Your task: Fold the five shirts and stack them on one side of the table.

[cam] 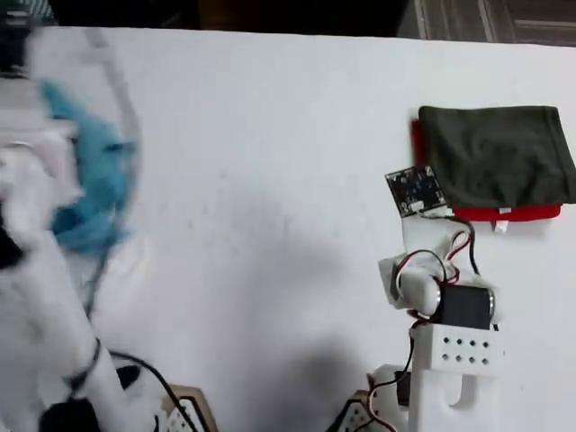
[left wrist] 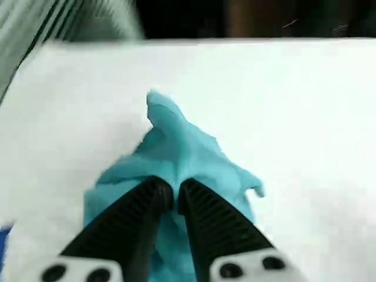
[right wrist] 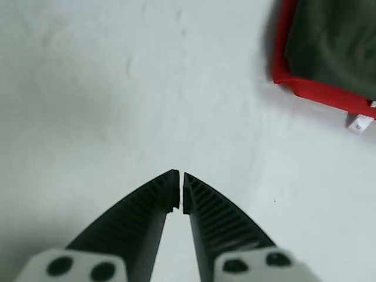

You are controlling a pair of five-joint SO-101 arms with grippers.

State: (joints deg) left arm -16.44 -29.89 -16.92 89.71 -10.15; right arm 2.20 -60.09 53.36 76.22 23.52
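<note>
The wide white table [cam: 270,180] spreads under me. At its right side lies a dark green folded cloth shirt [cam: 495,153] on top of a red folded cloth shirt [cam: 517,213], 2 in all. At the left, my left claw [left wrist: 174,197] pinches a crumpled light blue cloth shirt [left wrist: 182,153]. My right claw [right wrist: 181,188] is pressed together on nothing, above bare table near the stack.

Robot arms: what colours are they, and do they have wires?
The left arm and the right arm are white plastic. The right arm carries a black motor, thin red and black cables and a small dark circuit board. The left end effector and the right end effector each have two black, ridged, pointed fingers on white mounts.
</note>
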